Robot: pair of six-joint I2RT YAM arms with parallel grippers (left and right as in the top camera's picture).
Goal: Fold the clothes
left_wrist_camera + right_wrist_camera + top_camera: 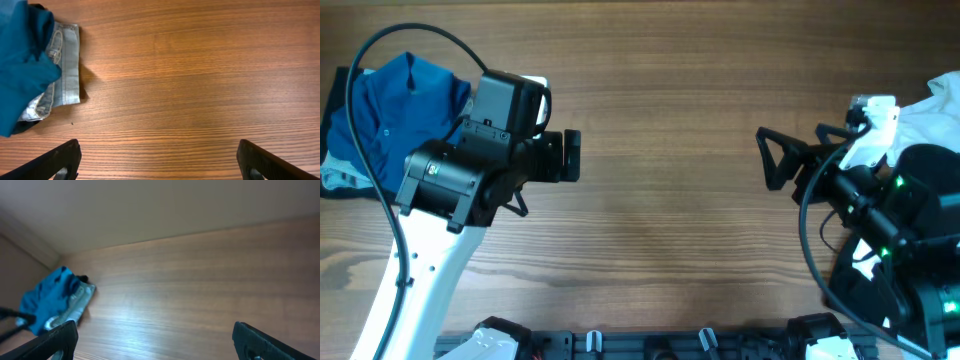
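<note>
Blue shirt (395, 105): bunched heap at the far left corner of the table (660, 230), partly over a pale denim piece (67, 65); no clear long axis. Left fingers (62, 160) spread wide, empty, nearer, shirt off to their left; right fingers (55, 340) likewise spread and empty, well apart across the table.
</note>
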